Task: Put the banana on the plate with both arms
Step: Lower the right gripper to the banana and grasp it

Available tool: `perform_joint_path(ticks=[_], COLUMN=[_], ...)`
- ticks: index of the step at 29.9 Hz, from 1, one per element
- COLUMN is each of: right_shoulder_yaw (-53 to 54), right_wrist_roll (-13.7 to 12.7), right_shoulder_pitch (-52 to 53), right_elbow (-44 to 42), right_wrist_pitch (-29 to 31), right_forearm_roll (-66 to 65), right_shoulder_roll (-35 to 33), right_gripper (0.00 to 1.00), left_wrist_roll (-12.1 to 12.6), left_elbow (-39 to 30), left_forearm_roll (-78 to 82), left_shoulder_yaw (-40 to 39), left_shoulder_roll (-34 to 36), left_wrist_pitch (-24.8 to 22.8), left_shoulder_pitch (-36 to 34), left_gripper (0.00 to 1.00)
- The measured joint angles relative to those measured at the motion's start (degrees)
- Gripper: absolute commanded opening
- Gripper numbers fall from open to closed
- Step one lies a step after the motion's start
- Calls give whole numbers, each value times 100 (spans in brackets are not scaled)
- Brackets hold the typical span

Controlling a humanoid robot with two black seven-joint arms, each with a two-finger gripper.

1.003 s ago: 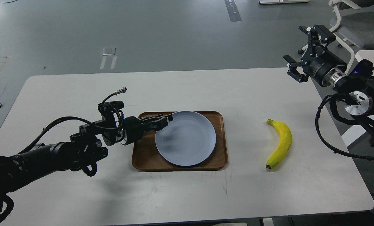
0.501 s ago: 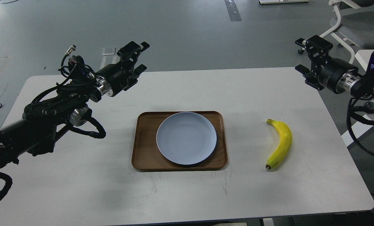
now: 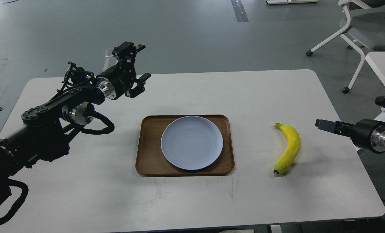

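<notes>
The yellow banana (image 3: 291, 148) lies on the white table (image 3: 82, 194), right of the tray, its dark tip toward me. The pale blue plate (image 3: 191, 142) sits empty on the brown wooden tray (image 3: 146, 161) at the table's middle. My left gripper (image 3: 143, 62) is open and empty, raised over the table's back left, well away from the plate. My right gripper (image 3: 320, 124) comes in above the table from the right, pointing left at the banana's upper end, a short gap away. It is seen side-on, so its fingers cannot be told apart.
A white office chair (image 3: 357, 26) stands on the grey floor at the back right. The corner of a second white table (image 3: 384, 64) shows at the right edge. The table's right edge runs just under my right arm.
My left gripper left the plate's rim, rose to the back left and stands open. My right gripper came down from high at the back right to a lower height beside the banana.
</notes>
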Motion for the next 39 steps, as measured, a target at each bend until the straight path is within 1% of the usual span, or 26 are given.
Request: perform_joint_path(ticks=[2, 7, 10, 16, 19, 21, 23, 33, 35, 37, 38, 39], right_shoulder_yaw=[-59, -114, -130, -301, -437, -468, -478, -482, -492, -548, -614, -690], right_wrist_roll=[-20, -25, -19, -17, -17, -16, -18, -19, -16, -16, -16, -16], right_shoulder_pitch=[-37, -173, -299, -433, -407, -402, -401, -126, -113, -113, -113, -113], right_elbow=[0, -19, -54, -170, -235, -251, -265, -316, -324, -332, -337, -340], right_wrist_pitch=[-98, -501, -638, -655, -649, -650, -651, -670, -672, -672, -672, -672], right_forearm_roll=[-18, -16, -16, -33, -40, -41, -42, -19, -19, -22, -26, -28], right_shoulder_roll=[79, 466, 692, 912, 948, 985, 1022, 1225, 1257, 1297, 1317, 1331], right_gripper=[83, 83, 84, 84, 82, 78, 76, 75, 73, 66, 64, 60], left_wrist_roll=[-2, 24, 31, 31, 24, 10, 2, -9, -10, -10, -10, -10], left_elbow=[-7, -54, -67, -68, -68, -68, -67, -66, -66, -66, -66, -66], left_forearm_roll=[-4, -64, -86, -90, -90, -90, -90, -94, -92, -91, -90, -90], left_shoulder_yaw=[-128, -563, -694, -717, -718, -718, -718, -727, -729, -729, -729, -729], left_shoulder_roll=[-24, 14, 36, 58, 60, 60, 60, 54, 63, 70, 70, 70], left_wrist_pitch=[-1, -80, -136, -156, -155, -155, -149, -108, -118, -127, -131, -135], left_shoulder_pitch=[46, 164, 212, 266, 290, 297, 301, 345, 345, 345, 345, 345], left_gripper=[98, 98, 98, 98, 98, 98, 98, 98, 98, 98, 98, 98])
